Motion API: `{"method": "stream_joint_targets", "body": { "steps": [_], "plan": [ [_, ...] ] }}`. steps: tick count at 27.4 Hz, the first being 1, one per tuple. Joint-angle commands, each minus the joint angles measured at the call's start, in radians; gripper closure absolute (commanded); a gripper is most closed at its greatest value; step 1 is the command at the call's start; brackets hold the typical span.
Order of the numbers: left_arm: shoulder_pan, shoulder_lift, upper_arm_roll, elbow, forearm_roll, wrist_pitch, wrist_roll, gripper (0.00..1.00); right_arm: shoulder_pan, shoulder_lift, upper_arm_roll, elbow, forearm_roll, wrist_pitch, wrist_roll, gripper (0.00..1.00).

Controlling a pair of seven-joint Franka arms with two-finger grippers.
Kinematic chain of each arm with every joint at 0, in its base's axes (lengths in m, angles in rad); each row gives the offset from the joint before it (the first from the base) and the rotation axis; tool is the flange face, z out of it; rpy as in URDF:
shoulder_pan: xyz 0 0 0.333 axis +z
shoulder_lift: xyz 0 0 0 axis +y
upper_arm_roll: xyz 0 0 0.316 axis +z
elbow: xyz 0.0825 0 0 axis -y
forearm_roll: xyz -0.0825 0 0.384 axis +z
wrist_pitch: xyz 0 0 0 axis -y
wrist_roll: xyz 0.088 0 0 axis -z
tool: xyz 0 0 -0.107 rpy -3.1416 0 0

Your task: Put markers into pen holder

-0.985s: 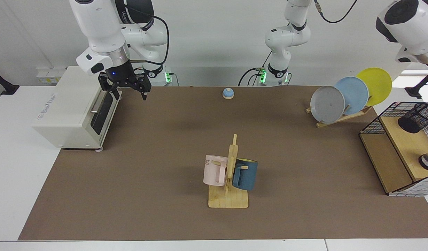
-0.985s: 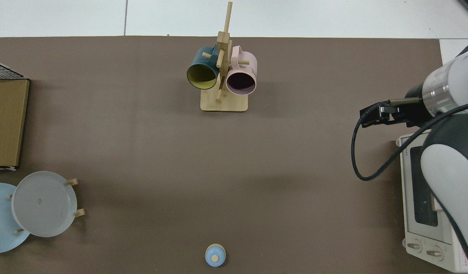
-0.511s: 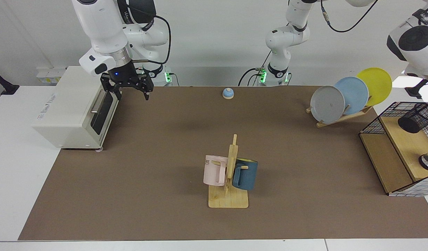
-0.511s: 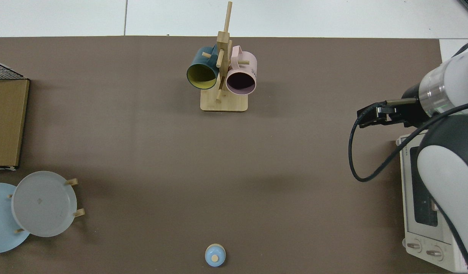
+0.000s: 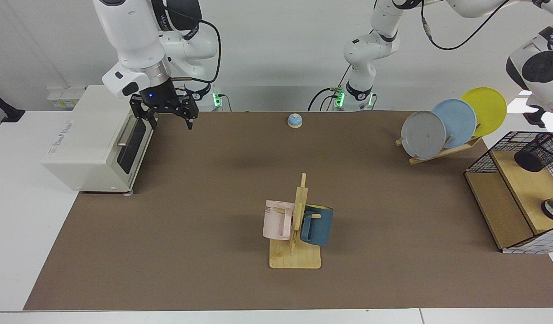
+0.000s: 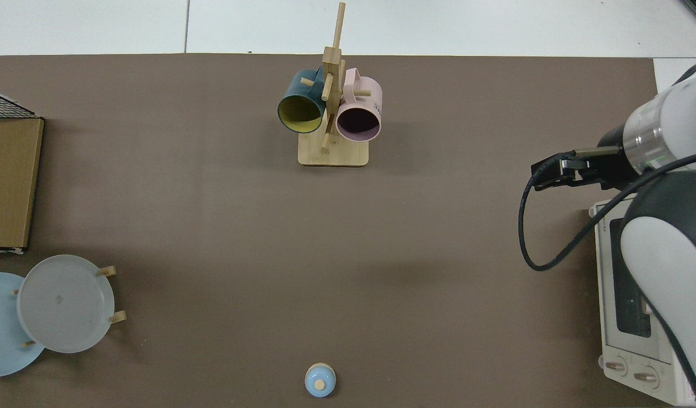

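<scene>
The pen holder (image 5: 538,153), a small black mesh cup, lies tilted on the upper wooden shelf at the far right of the facing view. No markers can be made out; a tiny blue spot at the frame edge just above the holder cannot be identified. My right gripper (image 5: 170,122) hangs open and empty above the mat's back corner beside the toaster oven, and it also shows in the top view (image 6: 543,177). The left arm's base and links show from the top centre to the upper right; its gripper is out of view.
A white toaster oven (image 5: 92,139) stands beside the right gripper. A wooden mug tree (image 5: 296,225) with a pink and a blue mug stands mid-table. A plate rack (image 5: 442,126), a blue bell (image 5: 294,120) and the wire basket with wooden shelves (image 5: 487,198) line the back and right.
The left arm's joint has moved well down and somewhat right at the frame edge. The right gripper shifted a little to the right in the facing view a second ago and has since held still.
</scene>
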Motion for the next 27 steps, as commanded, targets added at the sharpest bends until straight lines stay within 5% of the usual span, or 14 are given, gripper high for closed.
{"method": "stream_joint_targets", "body": {
  "steps": [1,27],
  "plan": [
    [0.013,-0.009,-0.009,-0.019,0.002,0.01,0.005,1.0,-0.01,0.003,0.004,0.005,0.009,-0.001,-0.022,0.0],
    [0.016,-0.035,-0.007,-0.072,-0.033,0.001,0.011,1.0,-0.01,0.003,0.004,0.006,0.009,-0.001,-0.022,0.0]
  ]
}}
